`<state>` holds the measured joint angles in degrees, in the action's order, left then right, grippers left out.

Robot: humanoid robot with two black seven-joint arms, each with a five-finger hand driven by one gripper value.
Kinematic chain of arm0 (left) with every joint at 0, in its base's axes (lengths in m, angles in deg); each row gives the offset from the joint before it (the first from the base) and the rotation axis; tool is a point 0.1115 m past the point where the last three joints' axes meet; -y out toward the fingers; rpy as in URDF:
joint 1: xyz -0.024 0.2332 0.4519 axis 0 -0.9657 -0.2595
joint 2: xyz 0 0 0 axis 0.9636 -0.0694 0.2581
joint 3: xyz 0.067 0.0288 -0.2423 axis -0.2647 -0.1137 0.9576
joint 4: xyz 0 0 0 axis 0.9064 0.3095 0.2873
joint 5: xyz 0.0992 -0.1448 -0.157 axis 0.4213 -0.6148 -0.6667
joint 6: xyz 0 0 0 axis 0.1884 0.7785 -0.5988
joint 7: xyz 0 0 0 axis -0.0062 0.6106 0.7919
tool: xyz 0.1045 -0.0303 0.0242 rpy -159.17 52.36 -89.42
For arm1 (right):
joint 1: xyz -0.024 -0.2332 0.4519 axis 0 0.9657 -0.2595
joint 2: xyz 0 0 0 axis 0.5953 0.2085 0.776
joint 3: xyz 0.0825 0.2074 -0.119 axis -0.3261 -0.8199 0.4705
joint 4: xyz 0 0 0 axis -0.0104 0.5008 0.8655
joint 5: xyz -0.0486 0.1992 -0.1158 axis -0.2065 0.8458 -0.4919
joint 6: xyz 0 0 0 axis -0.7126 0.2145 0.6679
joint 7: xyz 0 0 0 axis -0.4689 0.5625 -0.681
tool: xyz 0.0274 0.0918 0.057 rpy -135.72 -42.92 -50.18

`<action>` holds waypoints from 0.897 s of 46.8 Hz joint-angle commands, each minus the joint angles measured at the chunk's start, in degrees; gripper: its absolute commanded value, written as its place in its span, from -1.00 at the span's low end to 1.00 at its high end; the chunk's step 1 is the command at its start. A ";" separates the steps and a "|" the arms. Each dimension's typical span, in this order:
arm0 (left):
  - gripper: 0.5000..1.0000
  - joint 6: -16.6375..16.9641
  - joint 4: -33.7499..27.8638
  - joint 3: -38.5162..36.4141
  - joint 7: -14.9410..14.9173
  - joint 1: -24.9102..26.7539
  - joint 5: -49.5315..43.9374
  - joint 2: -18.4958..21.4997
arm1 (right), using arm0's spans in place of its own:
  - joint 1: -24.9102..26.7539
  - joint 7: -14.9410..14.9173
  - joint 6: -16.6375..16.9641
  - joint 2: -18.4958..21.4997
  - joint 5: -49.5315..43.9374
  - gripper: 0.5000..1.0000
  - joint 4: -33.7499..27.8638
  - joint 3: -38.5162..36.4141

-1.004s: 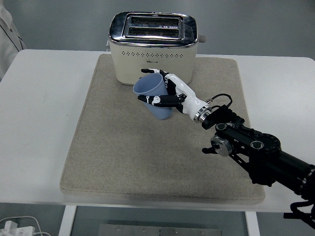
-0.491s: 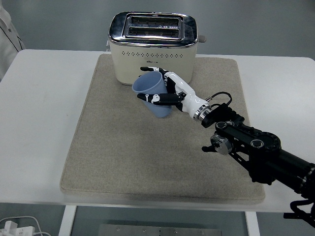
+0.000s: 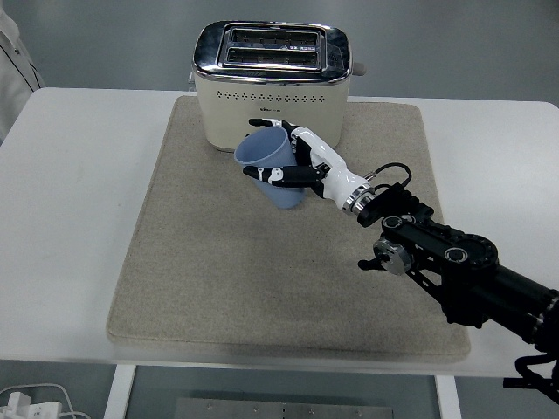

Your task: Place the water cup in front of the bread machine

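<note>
Right hand [image 3: 301, 166] grips the tilted blue cup [image 3: 272, 173] just before the toaster [image 3: 271, 83].

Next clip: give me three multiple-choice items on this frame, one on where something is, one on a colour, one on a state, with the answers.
1. Where is the cup?
A. just in front of the toaster, over the mat
B. on bare table left of the mat
C. inside a toaster slot

2. What colour is the cup?
A. red
B. light blue
C. green

3. What is the right hand doing?
A. resting open on the mat
B. gripping the cup
C. pressing the toaster lever

Answers: 1 A, the cup sits before the toaster's front face; 2 B, its wall is pale blue; 3 B, the fingers wrap its side.
</note>
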<state>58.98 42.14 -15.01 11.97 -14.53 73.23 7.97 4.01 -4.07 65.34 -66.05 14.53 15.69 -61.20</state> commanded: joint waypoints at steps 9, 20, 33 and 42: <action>1.00 0.00 0.00 -0.03 0.00 0.00 0.00 0.00 | -0.03 0.07 0.09 0.00 0.06 0.65 -0.06 0.09; 1.00 0.00 0.00 -0.03 0.00 0.00 0.00 0.00 | -0.12 0.07 1.59 0.00 -0.03 0.69 -0.06 0.00; 1.00 0.00 0.00 -0.03 0.00 0.00 0.00 0.00 | -0.12 0.07 1.59 0.00 -0.03 0.69 -0.06 0.00; 1.00 0.00 0.00 -0.03 0.00 0.08 0.00 0.00 | -0.12 0.07 1.59 0.00 -0.03 0.69 -0.06 0.09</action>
<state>58.98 42.14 -15.02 11.97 -14.54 73.23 7.97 3.89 -4.01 66.93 -66.05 14.49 15.63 -61.17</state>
